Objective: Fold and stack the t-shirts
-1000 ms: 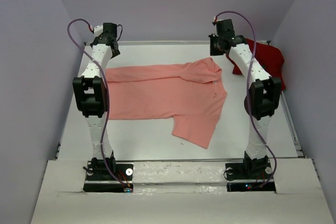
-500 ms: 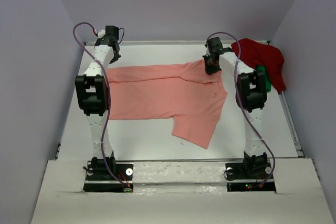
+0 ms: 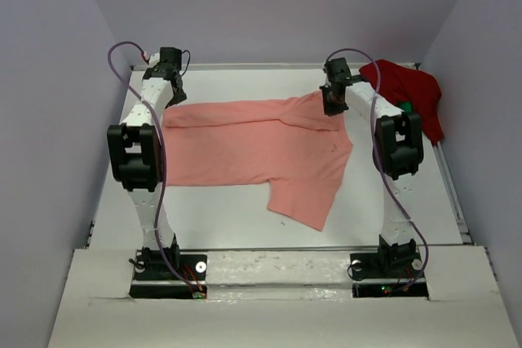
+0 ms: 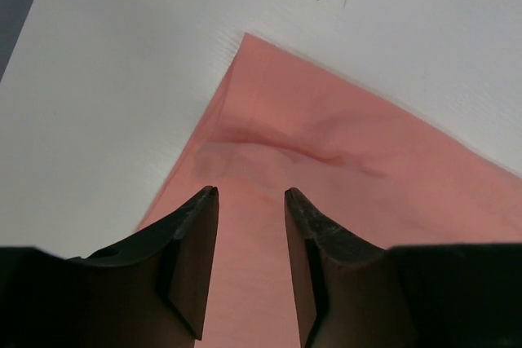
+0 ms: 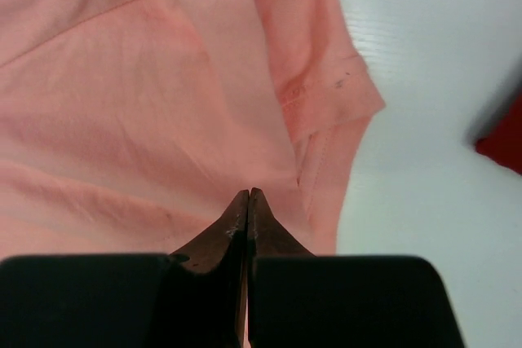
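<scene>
1. Early in the job, by the look of it. One fold made already in the salmon-pink t-shirt, far side and its sleeve turned in over the body, lying sideways across the middle of the table: collar toward the far right corner, hem toward the left edge, one sleeve pointing at the near edge.
2. No stack started yet. Dark red t-shirt heaped unfolded at the far right corner, with a sliver of bright green cloth peeping out beside it, too little showing to call it a shirt.
3. Left to do, judging from this: finish folding the pink one, then fetch, spread and fold the others, then pile them all up. Nearly everything, in short.
4. Left gripper at the far left of the table, over the hem corner of the pink shirt. Fingers apart, cloth visible through the gap below, nothing clamped.
5. Right gripper over the collar and shoulder, toward the far right of the table. Fingers pressed together tip to tip — impossible to tell if clamped on a pinch of pink cloth or on nothing.
6. Containers: none in view — no bin, basket or tray, only the table top carrying the shirts.
</scene>
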Robot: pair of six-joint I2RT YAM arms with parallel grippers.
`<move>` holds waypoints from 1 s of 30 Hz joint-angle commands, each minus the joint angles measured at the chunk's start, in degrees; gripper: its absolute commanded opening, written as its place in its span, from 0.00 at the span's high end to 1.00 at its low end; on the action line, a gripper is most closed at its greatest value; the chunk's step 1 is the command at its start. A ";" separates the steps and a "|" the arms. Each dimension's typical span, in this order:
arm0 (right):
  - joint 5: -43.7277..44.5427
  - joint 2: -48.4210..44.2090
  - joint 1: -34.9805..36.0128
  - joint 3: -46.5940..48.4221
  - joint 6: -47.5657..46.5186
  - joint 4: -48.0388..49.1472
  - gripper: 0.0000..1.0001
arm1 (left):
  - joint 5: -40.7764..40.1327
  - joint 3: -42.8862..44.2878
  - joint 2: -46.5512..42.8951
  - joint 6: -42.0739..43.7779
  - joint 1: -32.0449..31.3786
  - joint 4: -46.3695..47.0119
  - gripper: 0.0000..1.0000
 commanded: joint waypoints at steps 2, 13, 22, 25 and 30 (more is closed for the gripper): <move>4.97 -11.10 0.98 -1.02 0.71 0.69 1.00 | -1.99 -6.60 -14.60 1.14 -0.97 4.46 0.45; -3.53 -43.26 3.27 -28.62 8.36 4.57 0.61 | 1.41 -21.38 -27.19 -1.49 -0.44 4.21 0.44; -19.28 -58.12 3.80 -40.83 14.34 3.33 0.43 | 14.97 -29.45 -31.31 -5.45 0.17 6.41 0.40; -19.28 -63.55 3.80 -45.49 14.86 1.66 0.39 | 18.03 -34.09 -33.33 -6.33 2.10 7.27 0.37; -25.95 -70.34 3.80 -52.69 19.25 2.09 0.37 | 23.50 -40.00 -38.42 -6.60 6.32 7.98 0.35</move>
